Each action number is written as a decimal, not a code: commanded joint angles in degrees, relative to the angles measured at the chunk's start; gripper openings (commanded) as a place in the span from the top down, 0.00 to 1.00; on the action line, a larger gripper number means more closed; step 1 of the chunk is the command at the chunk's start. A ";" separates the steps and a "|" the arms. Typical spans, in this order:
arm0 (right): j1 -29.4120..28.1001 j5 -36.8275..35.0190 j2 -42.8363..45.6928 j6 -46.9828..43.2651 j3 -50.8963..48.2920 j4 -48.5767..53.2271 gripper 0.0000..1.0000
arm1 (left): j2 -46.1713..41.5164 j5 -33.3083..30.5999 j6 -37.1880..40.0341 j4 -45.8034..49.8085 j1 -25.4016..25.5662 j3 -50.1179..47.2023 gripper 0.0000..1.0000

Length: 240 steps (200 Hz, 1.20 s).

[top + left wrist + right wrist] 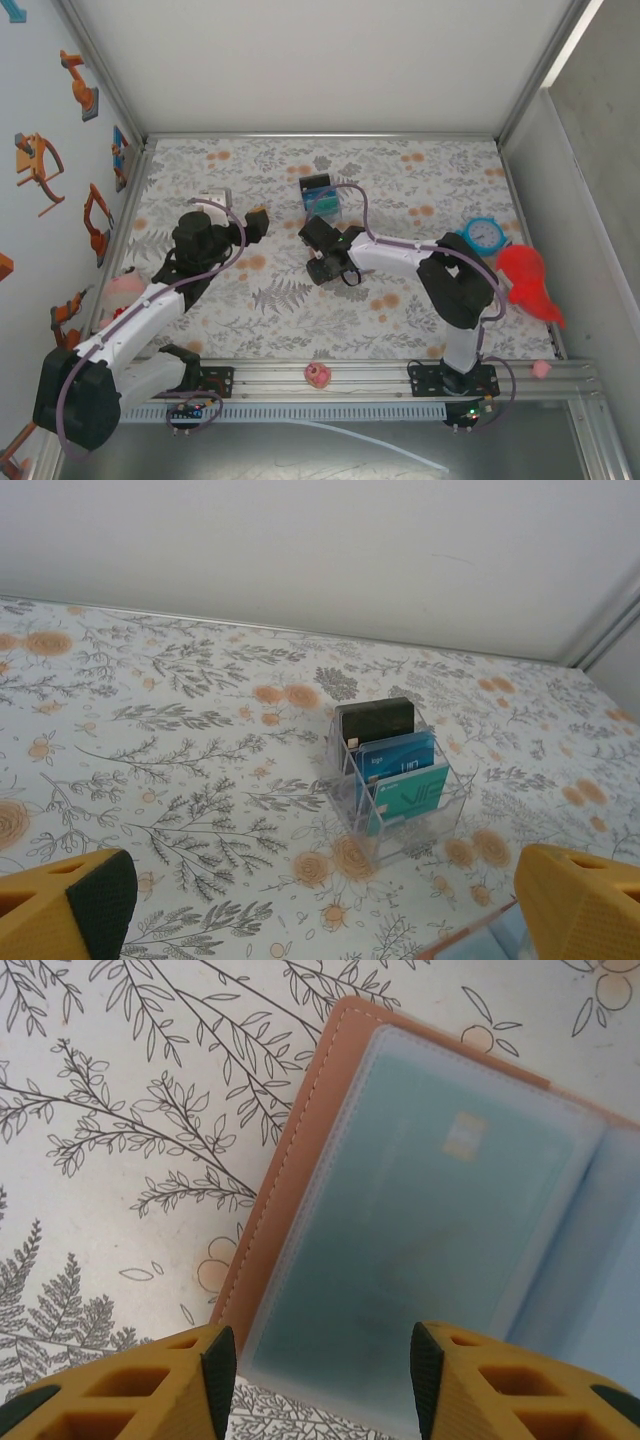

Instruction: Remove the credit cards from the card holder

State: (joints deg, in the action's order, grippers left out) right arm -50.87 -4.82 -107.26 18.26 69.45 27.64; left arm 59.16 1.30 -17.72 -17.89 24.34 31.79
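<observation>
on the white-walled floral table [430, 170] lies the open card holder [330, 1190].

The card holder [290, 1180] is lying open on the surface [120, 1210], right under the right claw [320, 1385] and reaching out in front of it. A credit card [430, 1210] is sitting inside its pocket, just ahead of the claw's tips. A small box [395, 780] is standing on the surface well in front of the left claw [325, 910]. Three cards [400, 760] are standing in it, one behind another.
</observation>
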 commanded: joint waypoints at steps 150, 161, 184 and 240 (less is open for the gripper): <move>5.91 3.94 2.00 0.99 -6.70 -6.10 0.77 | -1.15 -0.15 1.92 2.96 2.37 2.13 0.03; 6.00 4.31 2.43 0.57 -6.80 -6.10 0.84 | -0.82 -1.02 2.86 3.03 3.33 2.46 0.03; 5.97 8.69 4.93 -0.58 -8.41 -8.24 0.92 | 0.13 -4.17 4.34 2.68 5.83 3.07 0.03; 5.94 14.82 14.86 -0.61 -16.31 -11.27 0.91 | 3.94 -16.05 2.83 3.68 13.52 5.08 0.03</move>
State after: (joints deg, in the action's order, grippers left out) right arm -44.86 7.51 -96.55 18.02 55.46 17.96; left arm 61.49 -7.66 -15.00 -14.92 34.83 34.81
